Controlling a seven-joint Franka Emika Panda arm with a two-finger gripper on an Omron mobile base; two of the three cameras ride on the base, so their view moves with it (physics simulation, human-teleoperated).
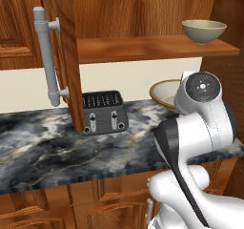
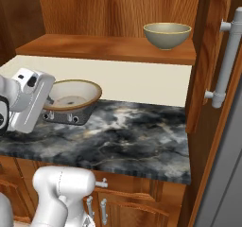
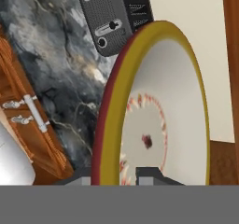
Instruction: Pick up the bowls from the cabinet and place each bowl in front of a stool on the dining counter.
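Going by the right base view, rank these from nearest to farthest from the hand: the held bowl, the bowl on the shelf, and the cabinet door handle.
1. Held bowl, gripped at the hand.
2. Shelf bowl, up and right.
3. Door handle, far right.

Cabinet shelf (image 2: 94, 48): one bowl (image 2: 167, 35) on it. Marbled wall counter (image 1: 57, 147): toaster (image 1: 103, 112) on it.
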